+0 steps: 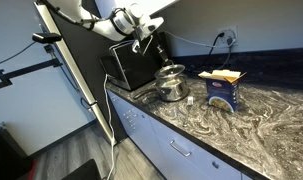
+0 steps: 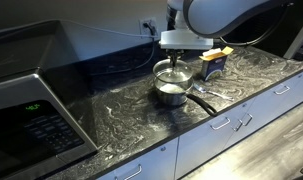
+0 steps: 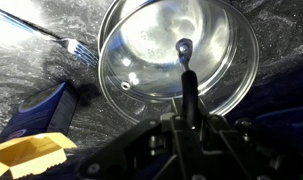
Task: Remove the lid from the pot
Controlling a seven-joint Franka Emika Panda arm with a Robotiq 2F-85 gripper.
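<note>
The clear glass lid (image 3: 151,50) with a metal rim fills the top of the wrist view, and its small knob (image 3: 183,45) (image 3: 185,64) sits at the tips of my gripper. The fingers are closed together on the knob. In both exterior views the lid (image 2: 173,71) (image 1: 171,72) hangs slightly tilted just above the steel pot (image 2: 171,95) (image 1: 172,90), under the gripper (image 2: 177,50) (image 1: 149,42). The pot's rim (image 3: 253,62) shows past the lid's left edge. The pot's handle (image 2: 201,98) points toward the counter's front edge.
A blue and yellow box (image 2: 213,62) (image 1: 223,90) (image 3: 36,135) stands close beside the pot. A fork (image 3: 69,44) lies on the marbled counter (image 2: 121,120). A black microwave (image 2: 31,110) (image 1: 131,65) stands further along the counter by the wall.
</note>
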